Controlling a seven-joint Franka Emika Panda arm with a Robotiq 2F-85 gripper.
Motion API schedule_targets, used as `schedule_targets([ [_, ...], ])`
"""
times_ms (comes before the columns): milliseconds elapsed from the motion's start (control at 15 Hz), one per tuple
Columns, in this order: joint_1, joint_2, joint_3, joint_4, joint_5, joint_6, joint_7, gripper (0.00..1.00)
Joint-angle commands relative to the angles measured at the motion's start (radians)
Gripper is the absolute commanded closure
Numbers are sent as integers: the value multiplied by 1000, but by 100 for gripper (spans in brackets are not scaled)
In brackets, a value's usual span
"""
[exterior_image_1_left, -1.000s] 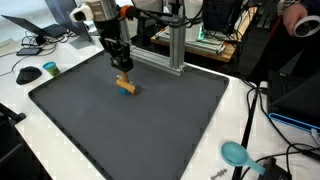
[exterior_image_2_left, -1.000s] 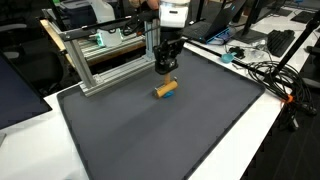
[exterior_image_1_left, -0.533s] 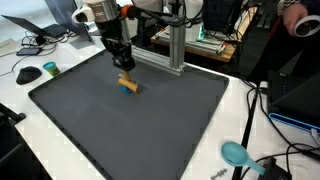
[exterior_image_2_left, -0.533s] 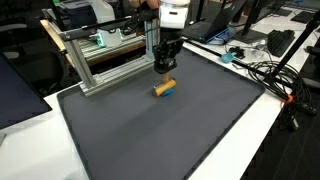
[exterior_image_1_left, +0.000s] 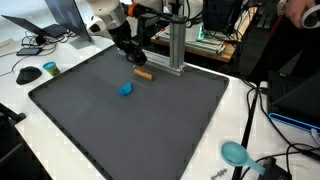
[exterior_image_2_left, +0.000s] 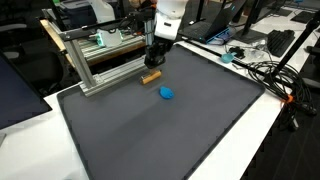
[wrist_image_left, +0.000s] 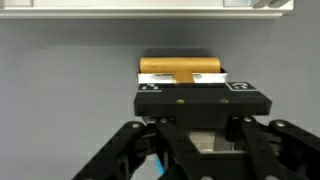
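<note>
Dark grey mat carries just two pieces: one wooden roller, clamped in the single gripper right beside the metal frame, and one lump of blue play dough lying loose nearby.

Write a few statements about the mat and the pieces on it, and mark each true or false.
1. The blue piece lies on the dark mat, apart from the wooden cylinder. True.
2. The wooden cylinder stands upright. False: it lies on its side.
3. The gripper hangs over the blue piece. False: it is at the wooden cylinder, with the blue piece off to one side.
4. A metal frame stands at the mat's edge close to the cylinder. True.
</note>
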Motion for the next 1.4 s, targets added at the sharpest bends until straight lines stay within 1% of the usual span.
schedule_targets([
  [0, 8, 51, -3, 20, 2, -69, -5, 78],
  [133, 9, 21, -5, 27, -8, -98, -3, 78],
  [333, 12, -34, -6, 26, -25, -101, -12, 78],
  [467, 7, -69, -2, 30, -22, -95, -47, 78],
  [600, 2, -107, 0, 30, -44, -72, -126, 78],
  [733, -1, -141, -1, 28, -73, -31, -204, 78],
  [1000, -10, -177, 6, 25, -77, 69, -376, 78],
  [1200, -7, -167, 8, 13, -102, 192, -477, 78],
  [1333, -14, -174, 13, -15, -105, 251, -574, 78],
])
